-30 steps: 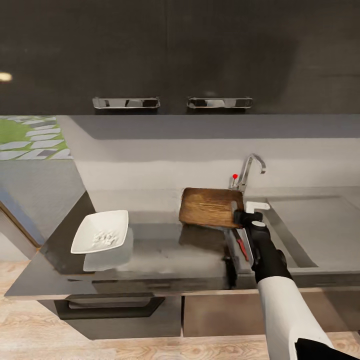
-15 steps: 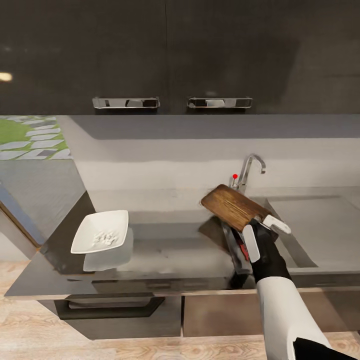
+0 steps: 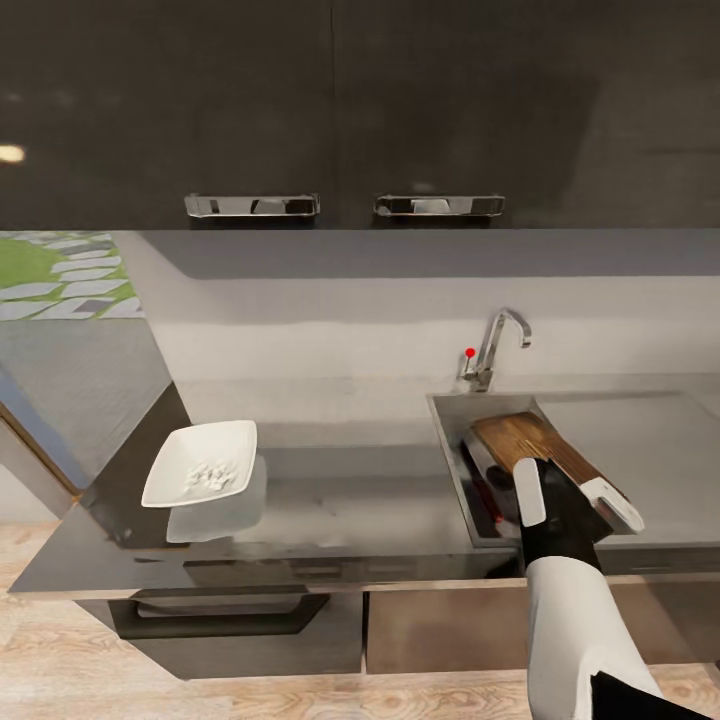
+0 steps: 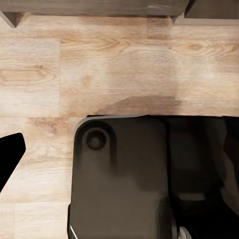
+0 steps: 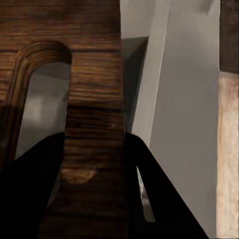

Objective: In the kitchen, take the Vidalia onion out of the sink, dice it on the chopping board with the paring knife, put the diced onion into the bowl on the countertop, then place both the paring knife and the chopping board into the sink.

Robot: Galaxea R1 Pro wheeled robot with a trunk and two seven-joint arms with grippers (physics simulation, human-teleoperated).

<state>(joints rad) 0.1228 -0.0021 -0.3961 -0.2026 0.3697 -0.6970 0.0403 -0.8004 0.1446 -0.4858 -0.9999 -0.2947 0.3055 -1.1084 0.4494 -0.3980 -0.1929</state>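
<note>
So the right gripper [image 3: 578, 500] is clamped on the handle end of the chopping board [image 3: 535, 447], with the board sticking out past the fingertips and tilting down into the sink [image 3: 447, 440]. The far end of the board sits inside the basin while the gripped end is up over the front rim. Just beside the board, on the side away from the drainboard, there's a dark and reddish thing lying in the basin that looks like the paring knife [image 3: 482, 487], though it's too small to be sure of the details. The chrome tap [image 3: 497, 345] with its red knob stands beyond the fingertips, behind the sink, clear of the board.

Well off to the side on the countertop [image 3: 340, 505] is the white bowl [image 3: 201, 462] with a little heap of white diced onion [image 3: 208, 473] in it. Dark upper cabinets hang above.

The right wrist view gets you right up close: the fingers [image 5: 30, 194] pinch the wood on either side of a strip next to the oblong slot, and the grey sink wall shows behind it.

The left wrist view is pointed at the wooden floor [image 4: 99, 64] and a dark part of the robot's base [image 4: 124, 179]; one black fingertip [image 4: 10, 154] pokes in at the edge, so I can't tell whether that gripper is open or closed.
</note>
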